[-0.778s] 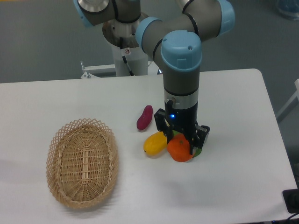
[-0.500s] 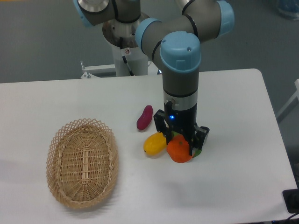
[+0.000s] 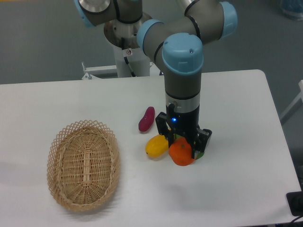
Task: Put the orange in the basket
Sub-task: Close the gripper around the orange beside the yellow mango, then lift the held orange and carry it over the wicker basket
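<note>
The round bright orange (image 3: 181,153) sits between the black fingers of my gripper (image 3: 182,147), which is shut on it well above the white table, right of centre. The wicker basket (image 3: 83,164), oval and light tan with a lattice rim, lies on the table at the lower left, well apart from the gripper and with nothing inside it.
A yellow elongated fruit (image 3: 156,145) lies below the orange, to its left. A purple-red elongated fruit (image 3: 146,118) rests a little further back. A green item (image 3: 200,153) peeks out behind the gripper's right finger. The robot's base (image 3: 127,56) stands at the table's back edge.
The gripper with the orange has hardly moved; the other fruits and the basket have not moved.
</note>
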Controlling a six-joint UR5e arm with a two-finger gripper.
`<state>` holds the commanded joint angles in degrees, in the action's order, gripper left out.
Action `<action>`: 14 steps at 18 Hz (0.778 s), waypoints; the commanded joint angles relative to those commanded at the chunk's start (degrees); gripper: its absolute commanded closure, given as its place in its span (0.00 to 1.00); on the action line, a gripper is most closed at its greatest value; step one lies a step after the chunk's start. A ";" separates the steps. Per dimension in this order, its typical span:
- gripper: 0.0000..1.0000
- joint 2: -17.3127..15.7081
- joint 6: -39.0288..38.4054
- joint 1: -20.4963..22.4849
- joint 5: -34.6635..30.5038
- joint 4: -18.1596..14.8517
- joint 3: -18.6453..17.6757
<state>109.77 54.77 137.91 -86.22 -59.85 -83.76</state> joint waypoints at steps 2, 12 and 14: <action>0.37 1.14 -2.99 -0.80 1.58 0.00 1.14; 0.37 0.97 -21.53 -11.24 3.87 0.26 -1.31; 0.37 1.67 -22.86 -13.53 3.35 0.88 -2.01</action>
<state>111.44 31.91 124.38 -82.88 -58.98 -85.78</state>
